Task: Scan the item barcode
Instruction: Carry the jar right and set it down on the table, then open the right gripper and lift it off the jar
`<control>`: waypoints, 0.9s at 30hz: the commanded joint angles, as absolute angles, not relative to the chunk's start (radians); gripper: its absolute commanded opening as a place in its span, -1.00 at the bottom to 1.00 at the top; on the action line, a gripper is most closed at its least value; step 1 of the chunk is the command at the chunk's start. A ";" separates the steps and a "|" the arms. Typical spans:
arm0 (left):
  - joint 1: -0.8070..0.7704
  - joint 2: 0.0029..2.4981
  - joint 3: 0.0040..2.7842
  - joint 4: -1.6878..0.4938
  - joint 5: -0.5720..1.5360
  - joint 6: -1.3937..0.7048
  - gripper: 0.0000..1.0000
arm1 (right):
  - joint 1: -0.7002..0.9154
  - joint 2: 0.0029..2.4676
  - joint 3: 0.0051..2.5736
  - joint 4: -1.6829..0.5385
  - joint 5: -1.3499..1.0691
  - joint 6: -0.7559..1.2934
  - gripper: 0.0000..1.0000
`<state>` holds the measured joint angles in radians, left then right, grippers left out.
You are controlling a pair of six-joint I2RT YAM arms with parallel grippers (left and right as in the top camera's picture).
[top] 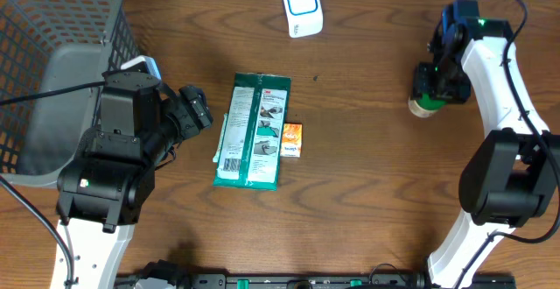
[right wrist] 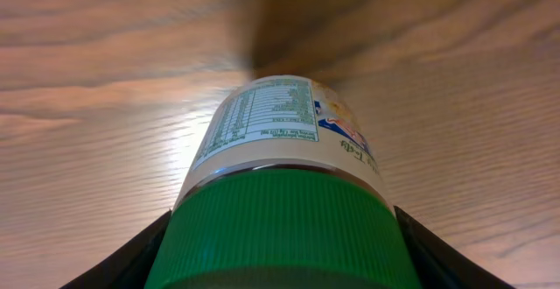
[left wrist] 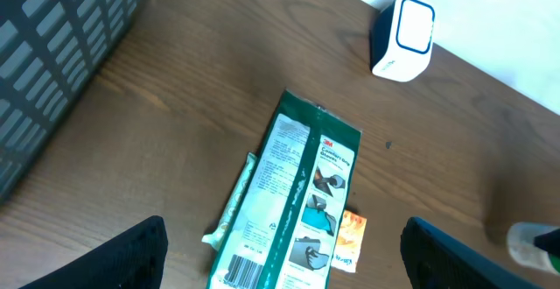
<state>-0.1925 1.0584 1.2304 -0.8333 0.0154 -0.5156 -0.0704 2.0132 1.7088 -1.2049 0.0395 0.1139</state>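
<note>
A brown wooden counter [top: 367, 193] is filling the overhead view. A grey wire basket [top: 52, 26] is sitting at its far left corner. Two robot arms are reaching in from the near edge, one on each side.

The left end effector [top: 203, 109] is hanging just right of the basket with its jaws standing wide apart and gripping nothing. It is pointing toward a long green packet [top: 252, 131] that is lying flat near the middle of the counter, its printed white label facing up.

A white barcode scanner [top: 302, 6] with a blue-outlined window is standing at the far edge of the counter, well apart from the packet.

On the right side, the right end effector [top: 431, 92] is gripping a bottle [top: 423, 108] with a pale label. In the right wrist view, its dark fingers [right wrist: 131, 258] are pressing against both sides of the bottle's green ribbed cap [right wrist: 280, 228]. The bottle is pointing down at the wood, well to the right of the scanner; whether its base is touching the counter is unclear.

A small orange box [top: 291, 139] is lying against the packet's right edge.
</note>
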 commanded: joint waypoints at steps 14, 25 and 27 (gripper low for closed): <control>-0.189 1.058 1.246 -0.834 -0.001 -0.498 0.72 | -0.139 2.017 1.583 -1.139 0.055 0.121 0.98; -0.189 1.058 1.246 -0.834 -0.001 -0.498 0.71 | -0.138 2.004 1.741 -1.250 0.052 0.096 0.99; -0.189 1.058 1.246 -0.834 -0.001 -0.498 0.71 | -0.138 2.004 1.784 -1.281 0.051 0.096 0.99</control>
